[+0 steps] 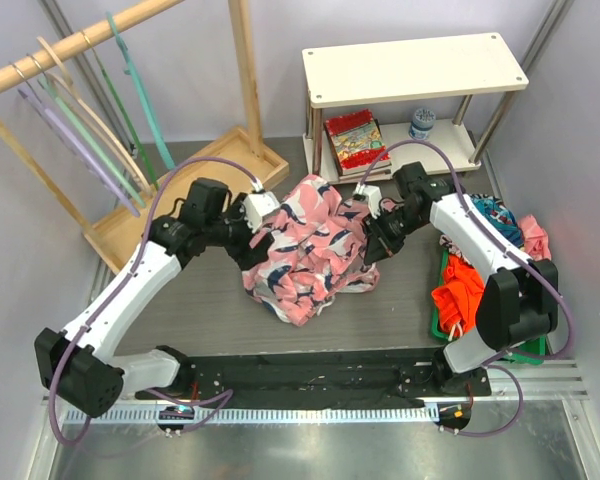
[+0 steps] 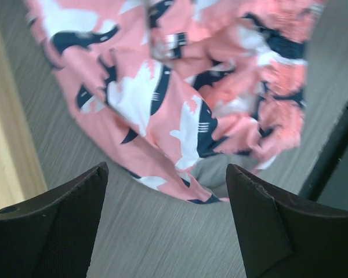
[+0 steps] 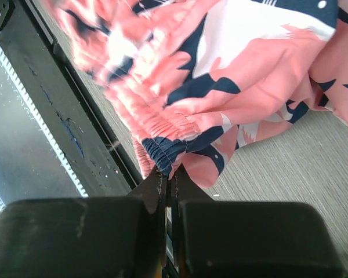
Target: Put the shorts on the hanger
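fig. — shorts on the table, one corner held. the shorts (image 1: 305, 250) lie bunched in a mound on the table (image 1: 200, 315) between my two arms. they are well apart from the teal hanger (image 1: 138, 90), which hangs from the wooden rail (image 1: 70, 45) at far left, close among neighbouring hangers (image 1: 100, 135). my right end effector (image 3: 169, 180) is pinched tight on a fold of the elastic waistband, with only a thin edge of cloth between its fingertips. my left end effector (image 2: 165, 171) stands wide with nothing in it, the pink fabric lying just ahead of its fingers. risks, as i judge them: (a) the right pinch is shallow, so the weight of the hanging cloth could pull the waistband free on a lift; (b) held at one point, the garment would hang crumpled and the waist would not spread enough to go over a hanger arm; (c) a left grasp into this heap could take several layers or a leg hem instead of the waistband, twisting the piece; (d) the hanger is crowded, so a reach there could snag or knock a neighbour. i cannot see the drawstring; it may tangle.
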{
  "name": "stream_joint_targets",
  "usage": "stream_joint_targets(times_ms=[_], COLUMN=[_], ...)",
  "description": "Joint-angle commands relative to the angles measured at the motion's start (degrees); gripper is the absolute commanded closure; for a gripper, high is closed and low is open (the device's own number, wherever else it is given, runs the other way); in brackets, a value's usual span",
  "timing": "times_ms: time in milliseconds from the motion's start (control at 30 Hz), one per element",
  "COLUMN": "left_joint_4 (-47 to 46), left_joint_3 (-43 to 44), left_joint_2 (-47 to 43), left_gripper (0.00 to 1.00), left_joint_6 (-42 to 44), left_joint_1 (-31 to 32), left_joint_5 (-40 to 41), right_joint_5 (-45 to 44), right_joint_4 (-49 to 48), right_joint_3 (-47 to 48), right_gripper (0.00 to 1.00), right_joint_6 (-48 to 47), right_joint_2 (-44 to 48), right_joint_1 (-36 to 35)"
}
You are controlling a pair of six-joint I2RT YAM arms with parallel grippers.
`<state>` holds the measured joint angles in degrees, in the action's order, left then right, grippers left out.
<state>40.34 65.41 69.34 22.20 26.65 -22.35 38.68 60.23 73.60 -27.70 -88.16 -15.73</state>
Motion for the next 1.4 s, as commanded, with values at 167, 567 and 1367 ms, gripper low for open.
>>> stream_joint_targets(times_ms=[167, 567, 1367], left_joint_4=[5.37, -11.41, -0.44], left_joint_3=[-1.59, -13.82, 7.27], left_joint_2=[1.07, 4.91, 19.24], left_gripper=[0.1, 0.09, 1.0], left_joint_6=[14.36, 24.29, 5.5], left_joint_1=[12.35, 32.58, 8.77], left_joint_5=[-9.38, 7.92, -3.04], right_joint_5=[0.26, 0.17, -10.11], right_joint_4=[-2.13, -2.83, -4.49], right_joint_3=[1.02, -1.09, -9.87], right_gripper=[0.95, 0.86, 0.02], right_joint_6=[-0.42, -0.42, -8.68], right_joint_2=[-2.81, -3.69, 11.77], right_joint_1=[-0.97, -1.06, 0.26])
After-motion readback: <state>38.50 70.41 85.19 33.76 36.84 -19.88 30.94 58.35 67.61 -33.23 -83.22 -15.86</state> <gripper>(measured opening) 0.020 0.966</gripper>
